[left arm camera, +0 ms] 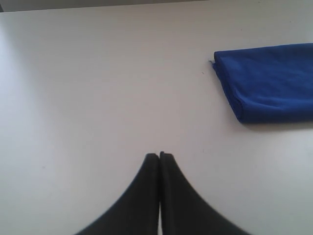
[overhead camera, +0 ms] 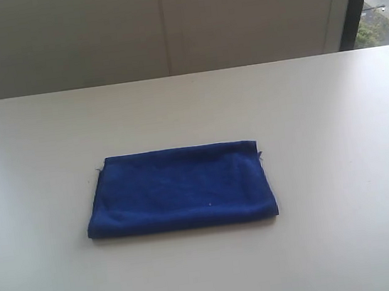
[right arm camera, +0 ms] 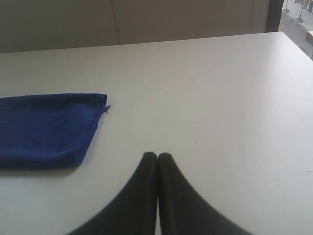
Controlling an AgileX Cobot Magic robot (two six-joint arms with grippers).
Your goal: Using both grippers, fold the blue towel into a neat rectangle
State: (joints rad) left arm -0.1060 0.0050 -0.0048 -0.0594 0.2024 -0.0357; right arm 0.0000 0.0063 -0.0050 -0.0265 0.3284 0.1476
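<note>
Nearest, left end effector point(left arm camera: 159, 155) and right end effector point(right arm camera: 157, 155) hung pressed closed, empty, apart from the blue towel point(overhead camera: 179, 189). Folded rectangular, it lay midway on the table point(overhead camera: 334, 113), edges fairly straight, bare surface open at 3, 6, 9 and 12 o'clock.

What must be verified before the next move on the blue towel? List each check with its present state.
1. Deep-blue terry towel lies folded as a flat rectangle: ok.
2. Its hidden layers line up: cannot tell.
3. Black two-finger left gripper shut, empty: ok.
4. Black two-finger right gripper shut, empty: ok.
5. Both grippers apart from the towel: ok.
6. Towel sits well inside the white table edges: ok.
</note>
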